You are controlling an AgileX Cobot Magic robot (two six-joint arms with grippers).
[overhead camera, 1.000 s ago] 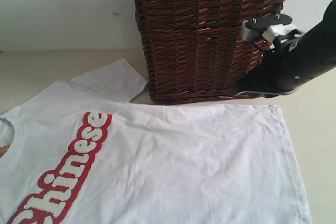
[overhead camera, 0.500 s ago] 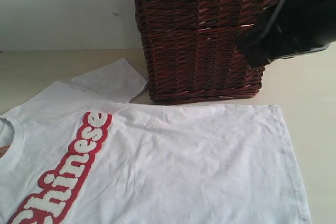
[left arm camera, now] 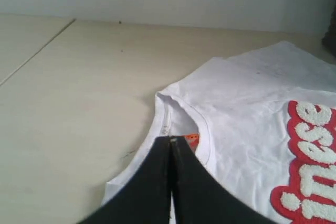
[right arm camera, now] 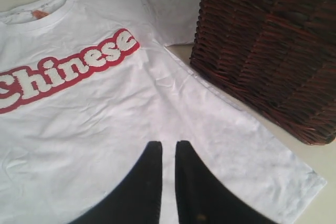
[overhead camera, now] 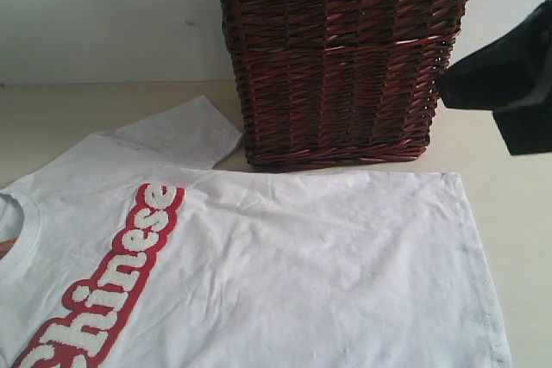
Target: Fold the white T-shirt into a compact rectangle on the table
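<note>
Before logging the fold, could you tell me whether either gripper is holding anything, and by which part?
Nothing appears held: the white short-sleeved T-shirt lies flat; the left gripper is shut by its collar, the right gripper slightly parted over it.

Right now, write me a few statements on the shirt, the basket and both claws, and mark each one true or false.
1. The white T-shirt lies with its lettering up on the table. True.
2. The wicker basket stands on top of the shirt. False: it stands on the table beside the shirt.
3. The left claw has its jaws pressed together. True.
4. The right claw grips a sleeve. False: it hangs over the shirt's body with its jaws slightly apart, holding nothing.
5. The shirt is folded into a rectangle. False: it lies unfolded, with one sleeve spread out.
</note>
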